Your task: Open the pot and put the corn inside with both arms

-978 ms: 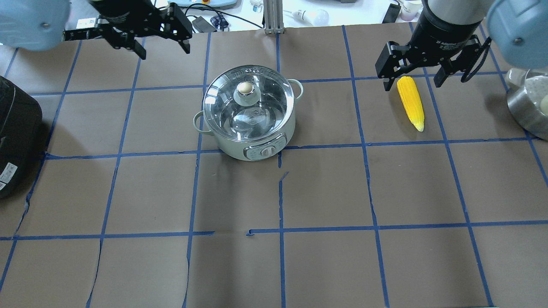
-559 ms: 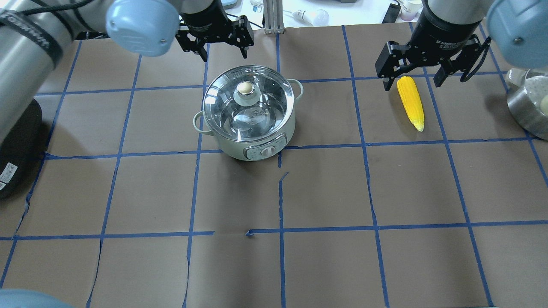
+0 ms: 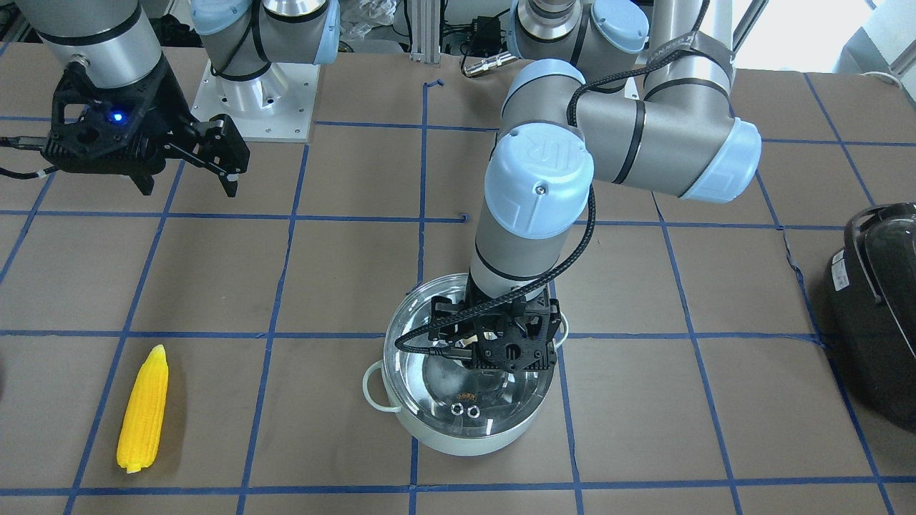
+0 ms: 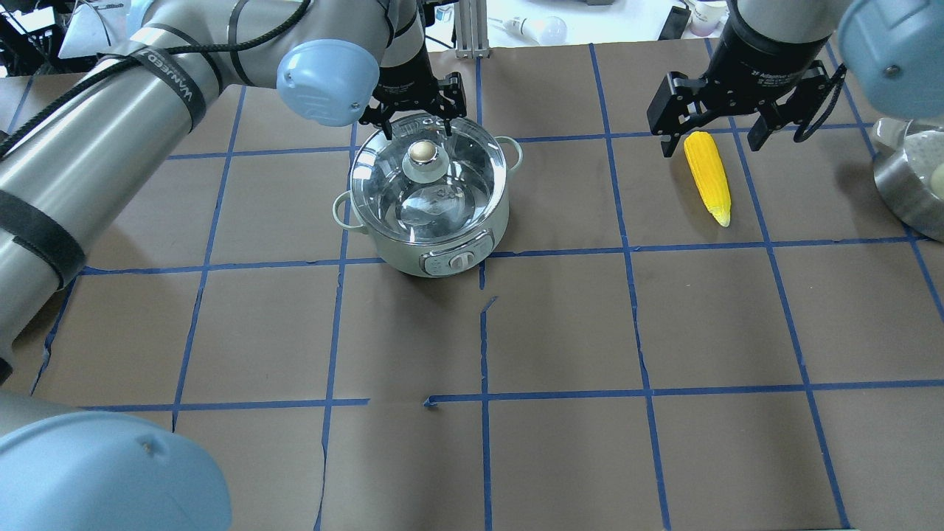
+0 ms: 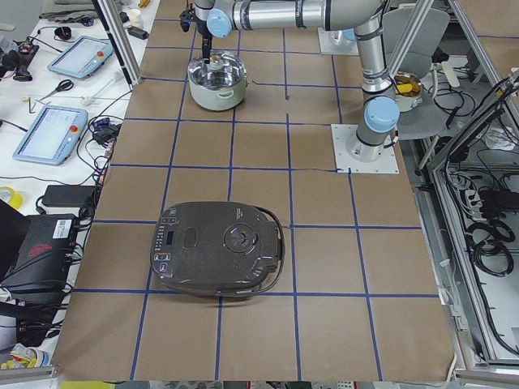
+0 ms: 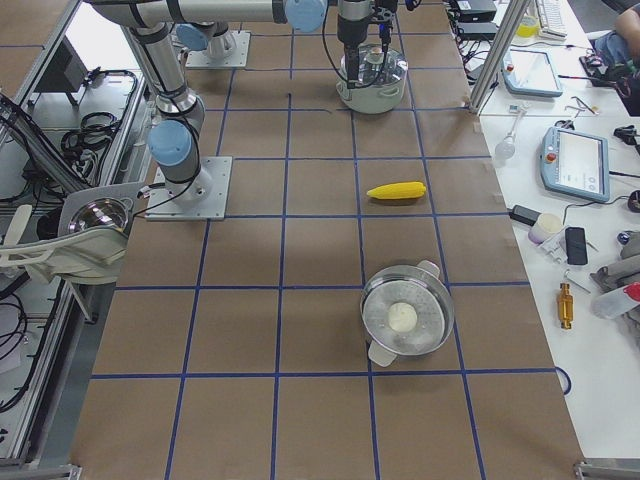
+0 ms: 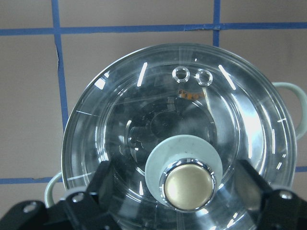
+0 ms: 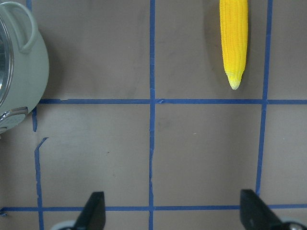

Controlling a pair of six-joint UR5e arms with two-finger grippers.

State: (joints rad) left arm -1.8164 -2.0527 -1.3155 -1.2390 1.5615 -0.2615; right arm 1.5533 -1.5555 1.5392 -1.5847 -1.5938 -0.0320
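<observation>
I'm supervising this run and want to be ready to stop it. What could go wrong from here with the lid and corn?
The left gripper, open astride the knob, may slip on its smooth round top and drop the glass lid. The tapered corn could roll or squirt from the open right gripper when pinched.

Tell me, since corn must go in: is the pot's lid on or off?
On. The glass lid sits flat on the pot; the left gripper hangs open over its knob.
</observation>
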